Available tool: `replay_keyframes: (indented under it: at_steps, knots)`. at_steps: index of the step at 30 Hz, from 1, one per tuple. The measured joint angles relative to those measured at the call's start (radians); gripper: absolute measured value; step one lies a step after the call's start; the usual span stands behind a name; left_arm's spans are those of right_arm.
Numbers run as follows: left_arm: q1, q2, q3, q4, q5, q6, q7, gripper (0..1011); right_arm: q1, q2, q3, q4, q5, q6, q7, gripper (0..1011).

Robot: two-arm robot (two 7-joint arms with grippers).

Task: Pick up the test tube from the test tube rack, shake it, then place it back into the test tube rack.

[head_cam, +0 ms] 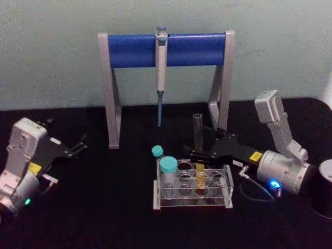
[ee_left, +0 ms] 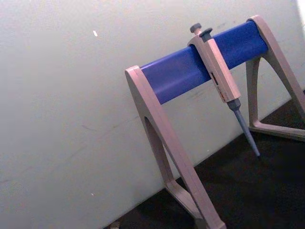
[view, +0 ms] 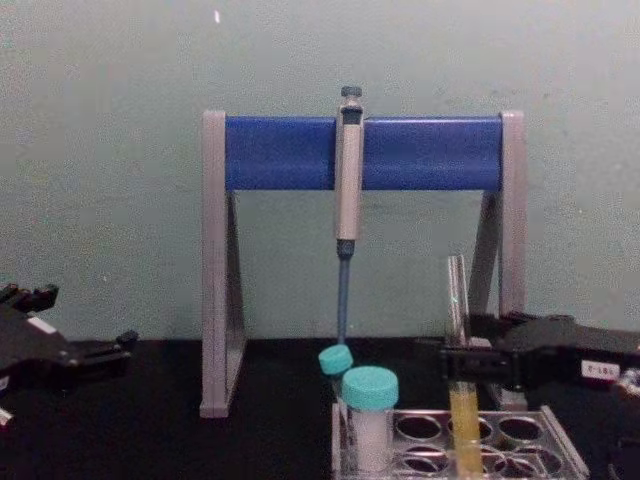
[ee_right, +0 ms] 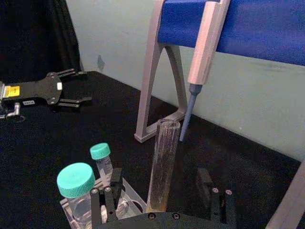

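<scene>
The left gripper [head_cam: 81, 144] is sitting at the far left over the black table [head_cam: 114, 207], its fingers spread wide and holding nothing. Behind, a pipette [head_cam: 161, 67] is hanging from the stand [head_cam: 111, 93]. Two teal-capped vials [head_cam: 168, 166] are standing at the left end of the rack [head_cam: 192, 201]. The tube [head_cam: 197, 136] is standing upright in a rack hole, with yellow liquid in its lower part. The right gripper [head_cam: 193, 152] is reaching in from the right, its fingers wide on either side of the tube, not touching it.

Silver arms [head_cam: 282, 129], black yellow-labelled hands [head_cam: 82, 144] [head_cam: 189, 153]
</scene>
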Motion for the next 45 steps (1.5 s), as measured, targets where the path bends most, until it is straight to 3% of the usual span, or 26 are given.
replay_keyframes:
  at_steps: [33,41,45]
  knots:
    - [0.000,0.000,0.000,0.000,0.000,0.000,0.000,1009,0.026,-0.012,-0.018,0.029,-0.002,0.009,0.003,1000]
    - [0.000,0.000,0.000,0.000,0.000,0.000,0.000,1010,0.026,-0.011,-0.017,0.028,-0.001,0.009,0.003,837]
    - [0.000,0.000,0.000,0.000,0.000,0.000,0.000,1010,0.025,-0.011,-0.016,0.028,-0.001,0.009,0.003,683]
